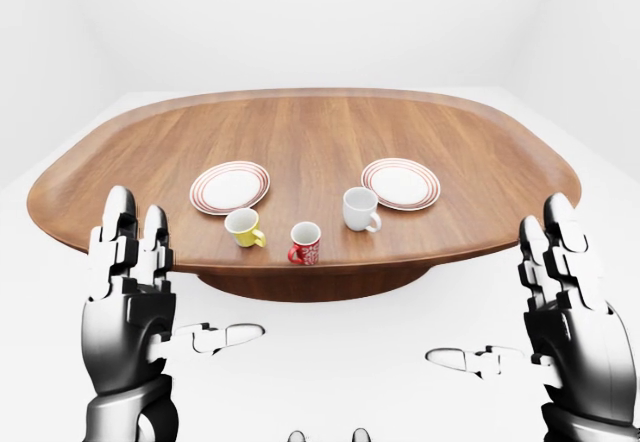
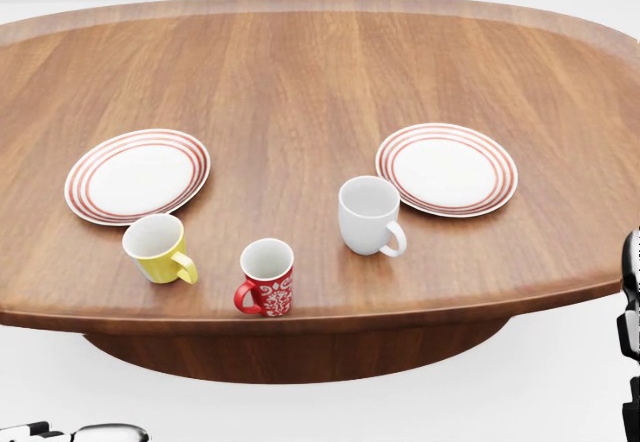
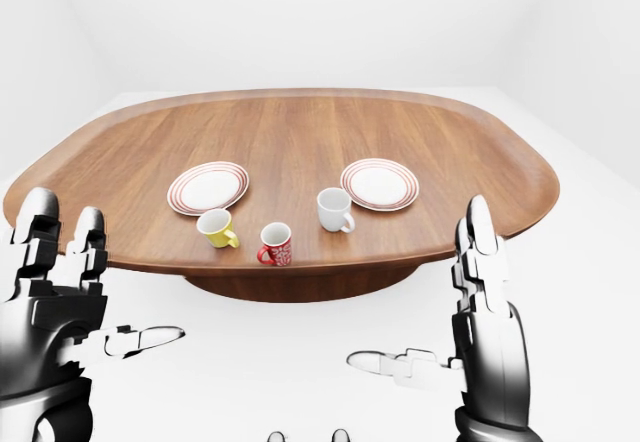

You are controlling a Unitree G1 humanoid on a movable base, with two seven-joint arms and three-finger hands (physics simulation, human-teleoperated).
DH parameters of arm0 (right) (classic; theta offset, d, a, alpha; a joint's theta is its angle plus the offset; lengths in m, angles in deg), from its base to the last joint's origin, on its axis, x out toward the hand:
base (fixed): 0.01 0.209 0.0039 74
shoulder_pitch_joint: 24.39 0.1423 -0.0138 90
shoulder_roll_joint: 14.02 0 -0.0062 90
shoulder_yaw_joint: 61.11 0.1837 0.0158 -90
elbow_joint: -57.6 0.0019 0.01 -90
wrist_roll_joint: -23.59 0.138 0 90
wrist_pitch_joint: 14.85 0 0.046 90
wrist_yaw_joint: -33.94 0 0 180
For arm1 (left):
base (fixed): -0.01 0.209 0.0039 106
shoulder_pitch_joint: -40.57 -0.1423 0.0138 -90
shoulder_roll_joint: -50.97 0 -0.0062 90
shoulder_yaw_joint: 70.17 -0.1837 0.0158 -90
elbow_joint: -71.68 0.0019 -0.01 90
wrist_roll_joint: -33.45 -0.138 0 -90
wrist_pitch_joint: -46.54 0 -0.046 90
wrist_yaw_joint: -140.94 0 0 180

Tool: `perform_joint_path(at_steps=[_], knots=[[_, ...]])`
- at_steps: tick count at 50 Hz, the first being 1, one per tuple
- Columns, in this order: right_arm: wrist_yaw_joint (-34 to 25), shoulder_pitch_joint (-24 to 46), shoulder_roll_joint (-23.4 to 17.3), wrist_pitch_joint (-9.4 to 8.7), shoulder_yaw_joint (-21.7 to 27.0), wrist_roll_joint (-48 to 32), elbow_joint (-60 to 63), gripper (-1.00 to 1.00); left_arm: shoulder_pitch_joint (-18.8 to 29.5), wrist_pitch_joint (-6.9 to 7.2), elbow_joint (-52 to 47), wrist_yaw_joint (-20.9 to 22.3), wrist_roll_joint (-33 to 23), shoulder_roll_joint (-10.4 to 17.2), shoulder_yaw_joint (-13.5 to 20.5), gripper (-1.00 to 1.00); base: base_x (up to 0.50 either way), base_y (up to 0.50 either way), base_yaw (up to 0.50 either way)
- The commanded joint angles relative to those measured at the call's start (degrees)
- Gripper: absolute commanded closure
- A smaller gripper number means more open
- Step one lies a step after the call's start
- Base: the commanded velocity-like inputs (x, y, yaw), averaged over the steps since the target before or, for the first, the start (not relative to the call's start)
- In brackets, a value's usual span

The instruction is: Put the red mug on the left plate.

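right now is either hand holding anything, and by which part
Nothing is held. The left hand and right hand are open, short of the table.

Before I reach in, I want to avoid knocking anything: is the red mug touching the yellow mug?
Apart. The head view shows bare table between the red mug and the yellow mug.

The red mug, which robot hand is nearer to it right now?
The left robot hand is nearer, standing open below and left of the red mug; the right robot hand is open farther off, below and right, past the table edge.
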Motion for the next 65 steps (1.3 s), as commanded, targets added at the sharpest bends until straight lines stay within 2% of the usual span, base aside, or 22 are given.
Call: perform_joint_path(at_steps=[1, 12, 28, 40, 50, 56, 59, 63, 65], knots=[[-3.3, 2.6, 2.9, 0.00, -0.8, -4.9, 0.1, -1.00, 0.0, 0.00, 0.2, 0.2, 0.2, 0.2, 0.1, -1.00, 0.00, 0.50, 0.00], [-4.9, 3.7, 5.1, 0.00, -0.8, -8.3, 0.1, -1.00, -0.3, 0.00, 0.3, 0.4, 0.4, 0.1, 0.0, -1.00, 0.00, 0.50, 0.00], [-3.7, 5.0, 3.7, 0.00, -2.0, -9.3, 0.1, -1.00, -0.4, 0.00, 0.0, 0.5, 0.6, 0.1, 0.0, -1.00, 0.00, 0.50, 0.00], [-2.0, 4.5, 2.2, 0.00, -2.3, -7.0, 0.1, -1.00, -0.5, 0.00, -0.2, 0.5, 0.7, 0.2, -0.1, -1.00, 0.00, 0.00, 0.00], [-2.6, 4.9, 0.1, 0.00, -6.0, -10.8, 0.1, -1.00, -0.5, 0.00, -0.3, 0.6, 0.5, 0.1, -0.3, -1.00, 0.20, 0.07, 0.00], [-1.7, 4.4, 0.4, 0.00, -5.4, -11.0, 0.1, -1.00, -0.8, 0.00, -0.5, 0.8, 0.6, 0.1, -0.3, -1.00, 0.50, 0.17, 0.00], [-1.0, 5.1, 0.3, 0.00, -3.8, -8.3, 0.1, -1.00, -0.7, 0.00, -0.2, 0.7, 0.3, 0.1, -0.7, -1.00, 0.06, 0.00, 0.00], [-0.3, 5.6, -0.2, 0.00, -4.5, -8.7, 0.1, -1.00, -0.8, 0.00, -0.4, 0.6, 0.4, 0.2, -0.7, -1.00, 0.00, 0.00, 0.00], [-1.9, 5.3, -0.6, 0.00, -5.1, -8.6, 0.1, -1.00, -0.8, 0.00, -0.6, 0.6, 0.4, 0.2, -0.7, -1.00, 0.00, 0.00, 0.00]])
